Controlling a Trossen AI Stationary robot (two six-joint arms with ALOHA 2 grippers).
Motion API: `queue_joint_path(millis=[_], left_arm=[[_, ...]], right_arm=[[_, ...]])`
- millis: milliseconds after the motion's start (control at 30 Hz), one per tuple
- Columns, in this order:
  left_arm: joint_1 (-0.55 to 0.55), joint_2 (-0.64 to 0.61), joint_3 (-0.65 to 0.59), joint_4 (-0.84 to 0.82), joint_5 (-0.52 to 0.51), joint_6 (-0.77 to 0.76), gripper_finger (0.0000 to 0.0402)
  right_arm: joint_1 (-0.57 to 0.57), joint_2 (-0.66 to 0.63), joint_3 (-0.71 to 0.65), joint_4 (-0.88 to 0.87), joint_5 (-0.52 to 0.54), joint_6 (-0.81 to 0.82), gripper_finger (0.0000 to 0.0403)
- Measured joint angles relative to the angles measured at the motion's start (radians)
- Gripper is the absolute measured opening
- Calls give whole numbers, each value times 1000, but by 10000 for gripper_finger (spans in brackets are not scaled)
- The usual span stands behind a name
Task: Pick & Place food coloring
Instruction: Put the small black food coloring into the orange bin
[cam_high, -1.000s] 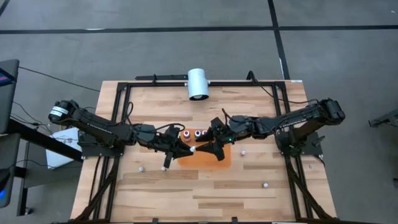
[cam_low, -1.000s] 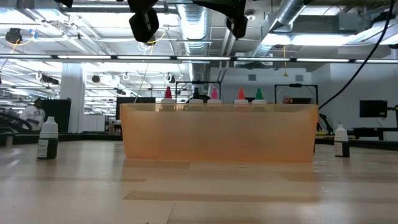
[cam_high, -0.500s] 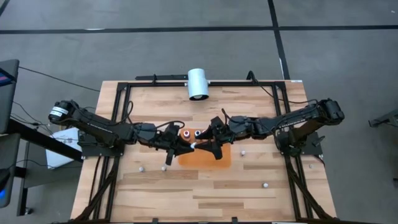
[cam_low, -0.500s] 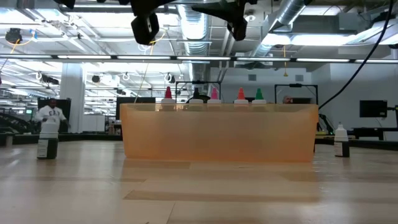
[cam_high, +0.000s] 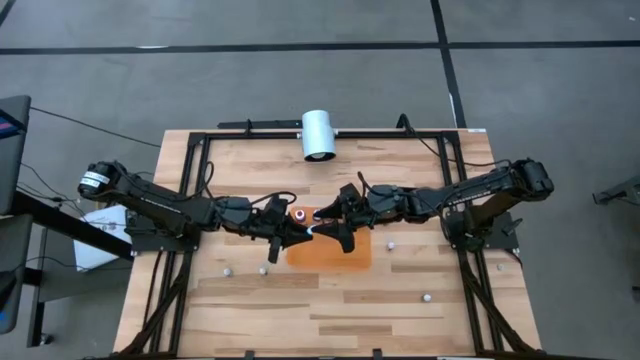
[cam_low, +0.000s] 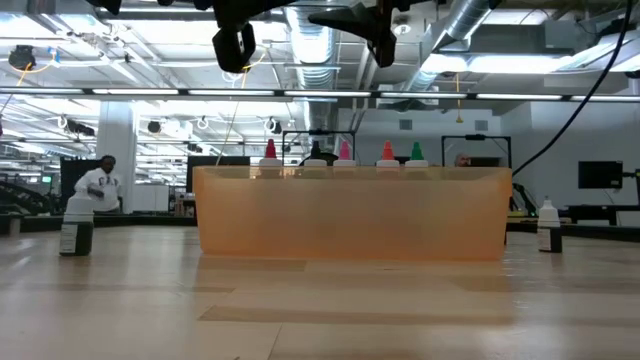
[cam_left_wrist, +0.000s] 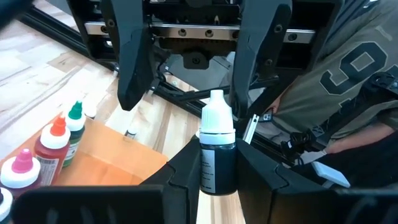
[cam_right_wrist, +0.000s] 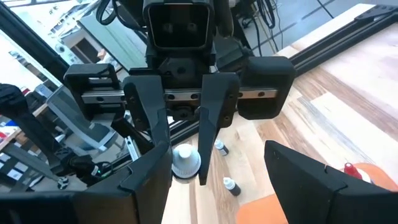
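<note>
While both dark grippers meet above the raised orange tray (cam_high: 330, 250), a small white-capped dark bottle (cam_left_wrist: 216, 152) stands upright, clenched in the left gripper (cam_left_wrist: 214, 171).
The right gripper (cam_right_wrist: 217, 171) faces it, jaws spread wide and holding nothing. Tiny food coloring bottles (cam_left_wrist: 46, 146) with pink, orange and green tops stand together in the tray's far part; other small bottles sit scattered on the wooden table (cam_high: 400, 300).

The left gripper (cam_left_wrist: 217, 171) clamps a white-capped bottle (cam_left_wrist: 217, 149) at centre frame; three coloured-top bottles (cam_left_wrist: 53, 146) stand lower left.
</note>
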Motion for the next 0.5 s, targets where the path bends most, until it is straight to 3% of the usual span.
queue_joint_path(millis=[233, 500], left_arm=[[15, 0, 0, 0, 2, 3, 73], [21, 0, 0, -1, 0, 4, 73]], right_arm=[[0, 0, 0, 0, 20, 4, 234], [0, 0, 0, 3, 19, -2, 171]])
